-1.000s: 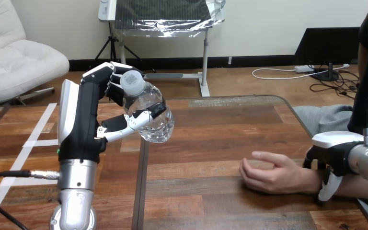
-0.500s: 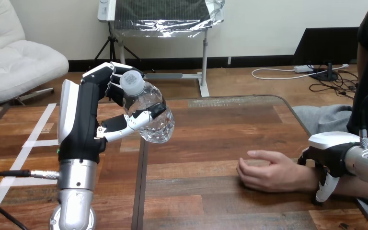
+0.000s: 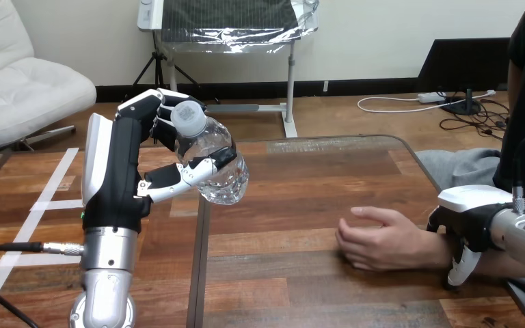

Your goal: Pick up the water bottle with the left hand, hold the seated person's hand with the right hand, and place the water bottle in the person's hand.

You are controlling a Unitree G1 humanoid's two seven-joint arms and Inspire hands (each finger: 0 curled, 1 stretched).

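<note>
My left hand [image 3: 119, 160] is raised above the table's left part, fingers and thumb curled round a clear plastic water bottle [image 3: 210, 160] with a white cap, tilted cap-up to the left. The person's hand [image 3: 377, 239] rests on the table at the right, loosely curled, palm side down. My right hand [image 3: 470, 222] sits over the person's wrist at the far right, its fingers curled down around it and a white thumb showing below.
The wooden table [image 3: 301, 205] has a dark seam running front to back near its middle. White tape lines [image 3: 48, 198] mark the table at the left. The person's forearm lies across the table's right edge.
My right hand and the person's hand have slid a little to the left together. The left hand with the bottle has stayed still.
</note>
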